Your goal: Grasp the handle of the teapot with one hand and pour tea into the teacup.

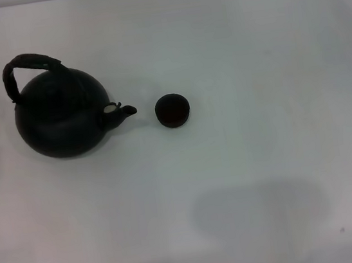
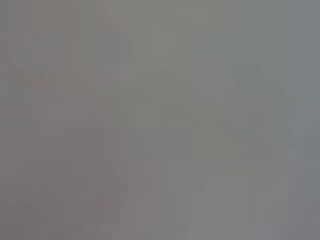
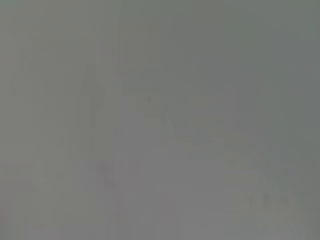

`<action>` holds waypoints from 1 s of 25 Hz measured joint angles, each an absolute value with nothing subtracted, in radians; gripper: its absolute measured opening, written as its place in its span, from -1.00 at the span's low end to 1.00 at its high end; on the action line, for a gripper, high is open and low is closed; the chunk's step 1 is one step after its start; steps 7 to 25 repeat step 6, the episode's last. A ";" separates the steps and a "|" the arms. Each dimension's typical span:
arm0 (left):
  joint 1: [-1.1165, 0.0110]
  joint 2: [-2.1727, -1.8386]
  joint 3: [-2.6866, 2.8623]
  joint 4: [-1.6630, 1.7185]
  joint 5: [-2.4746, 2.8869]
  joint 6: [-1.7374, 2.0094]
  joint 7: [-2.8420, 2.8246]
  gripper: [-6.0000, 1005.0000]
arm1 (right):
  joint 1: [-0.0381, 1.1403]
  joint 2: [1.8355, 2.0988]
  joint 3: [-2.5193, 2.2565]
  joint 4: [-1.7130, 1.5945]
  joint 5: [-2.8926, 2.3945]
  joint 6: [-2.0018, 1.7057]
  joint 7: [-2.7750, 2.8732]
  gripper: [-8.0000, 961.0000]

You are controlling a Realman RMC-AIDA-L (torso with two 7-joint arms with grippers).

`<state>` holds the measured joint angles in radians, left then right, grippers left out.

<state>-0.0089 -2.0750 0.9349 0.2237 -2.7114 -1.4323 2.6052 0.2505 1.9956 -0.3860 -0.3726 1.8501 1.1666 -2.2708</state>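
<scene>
Teapot (image 1: 63,120) and teacup (image 1: 172,110) are seen standing on the white table (image 1: 249,44), the teapot on the left, its spout (image 1: 123,111) aimed at the teacup just beside it, not touching. Its handle (image 1: 25,68) is tilted toward the far left. Neither end effector is shown, but both are open; both wrist views are filled by blank grey.

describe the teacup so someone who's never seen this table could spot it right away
On the white table, find the big round black teapot on the left side. Its short spout points straight at the teacup, which sits just beyond it with a small gap between. The cup is tiny, round, black and handleless, far smaller than the teapot.
</scene>
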 joint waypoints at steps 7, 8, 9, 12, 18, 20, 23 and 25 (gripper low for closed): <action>-0.045 -2.074 0.906 0.186 -2.723 -1.417 2.622 0.52 | 0.268 1.997 -0.387 -0.342 1.896 1.176 -2.337 0.79; -0.045 -2.074 0.906 0.186 -2.723 -1.417 2.622 0.52 | 0.268 1.997 -0.387 -0.342 1.896 1.176 -2.337 0.79; -0.045 -2.074 0.906 0.186 -2.723 -1.417 2.622 0.52 | 0.268 1.997 -0.387 -0.342 1.896 1.176 -2.337 0.79; -0.045 -2.074 0.906 0.186 -2.723 -1.417 2.622 0.52 | 0.268 1.997 -0.387 -0.342 1.896 1.176 -2.337 0.79; -0.045 -2.074 0.906 0.186 -2.723 -1.417 2.622 0.52 | 0.268 1.997 -0.387 -0.342 1.896 1.176 -2.337 0.79; -0.045 -2.074 0.906 0.186 -2.723 -1.417 2.622 0.52 | 0.268 1.997 -0.387 -0.342 1.896 1.176 -2.337 0.79; -0.045 -2.074 0.906 0.186 -2.723 -1.417 2.622 0.52 | 0.268 1.997 -0.387 -0.342 1.896 1.176 -2.337 0.79; -0.045 -2.074 0.906 0.186 -2.723 -1.417 2.622 0.52 | 0.268 1.997 -0.387 -0.342 1.896 1.176 -2.337 0.79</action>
